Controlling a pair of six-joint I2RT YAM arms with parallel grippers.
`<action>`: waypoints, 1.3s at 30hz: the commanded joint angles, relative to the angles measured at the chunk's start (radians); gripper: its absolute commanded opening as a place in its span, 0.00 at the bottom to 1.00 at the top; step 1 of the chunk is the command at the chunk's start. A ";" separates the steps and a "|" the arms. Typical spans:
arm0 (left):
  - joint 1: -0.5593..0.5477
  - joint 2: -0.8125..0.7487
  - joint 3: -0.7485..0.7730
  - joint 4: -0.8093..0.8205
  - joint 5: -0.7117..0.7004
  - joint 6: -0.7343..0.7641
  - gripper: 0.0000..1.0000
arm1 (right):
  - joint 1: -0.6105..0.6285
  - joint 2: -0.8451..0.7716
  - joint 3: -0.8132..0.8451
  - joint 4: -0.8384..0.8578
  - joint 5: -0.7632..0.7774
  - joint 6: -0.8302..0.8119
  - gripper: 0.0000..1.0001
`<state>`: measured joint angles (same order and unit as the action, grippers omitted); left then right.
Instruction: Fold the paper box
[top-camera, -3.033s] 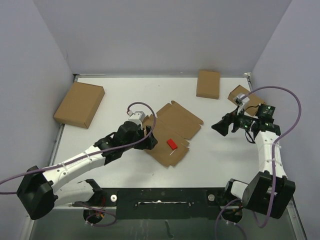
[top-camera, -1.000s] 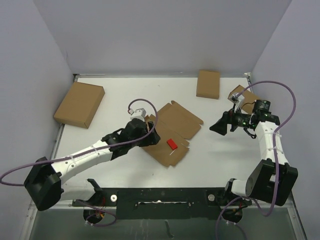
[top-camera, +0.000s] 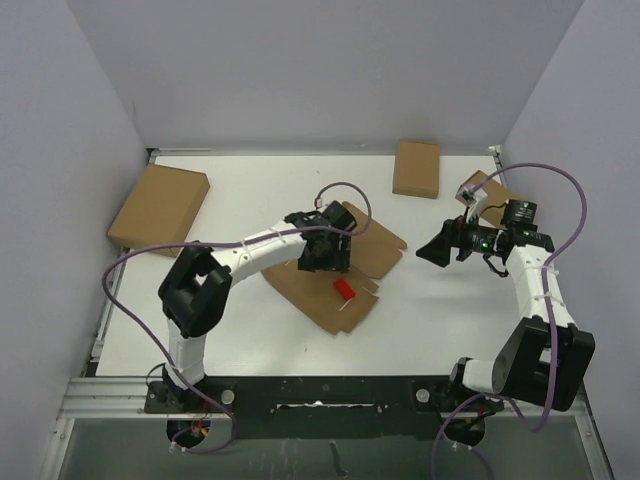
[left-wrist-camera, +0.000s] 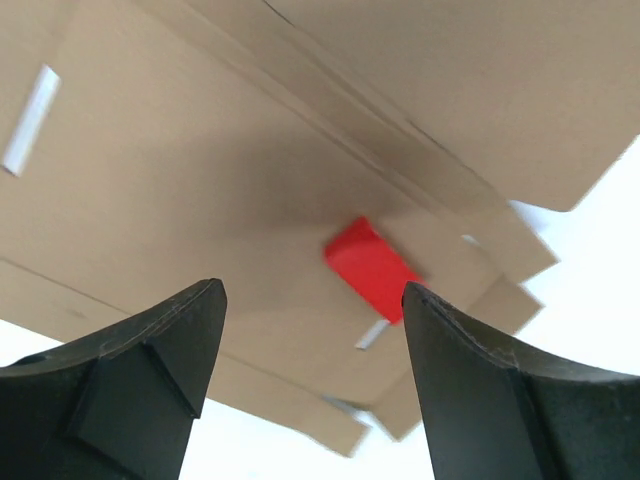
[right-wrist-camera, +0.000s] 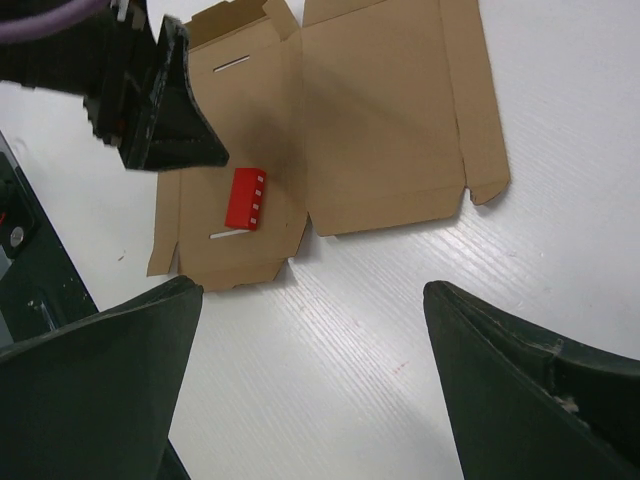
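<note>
Both jaws gape empty; the left pair now hovers mid-sheet over the flat paper box (top-camera: 318, 300), off its edge; no fold yet.

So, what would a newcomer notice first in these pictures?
The flat, unfolded paper box in the middle of the table catches the eye first, with a small red block lying on it. The left arm's fingers hang open above the box, and the right arm's fingers are open farther right.
</note>
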<state>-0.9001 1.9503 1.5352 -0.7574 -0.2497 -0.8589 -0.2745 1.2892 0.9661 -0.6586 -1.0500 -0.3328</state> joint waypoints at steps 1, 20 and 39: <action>0.187 -0.183 -0.036 0.124 0.266 0.579 0.73 | -0.005 0.013 0.002 0.034 -0.012 0.009 0.98; 0.553 0.001 0.126 -0.065 0.591 0.968 0.72 | -0.014 0.064 0.002 0.019 -0.014 -0.031 0.98; 0.568 0.079 0.015 0.081 0.630 0.908 0.30 | -0.049 0.118 0.010 -0.002 -0.053 -0.055 0.98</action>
<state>-0.3382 2.0834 1.6207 -0.7662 0.3370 0.0849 -0.3214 1.4113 0.9646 -0.6643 -1.0573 -0.3706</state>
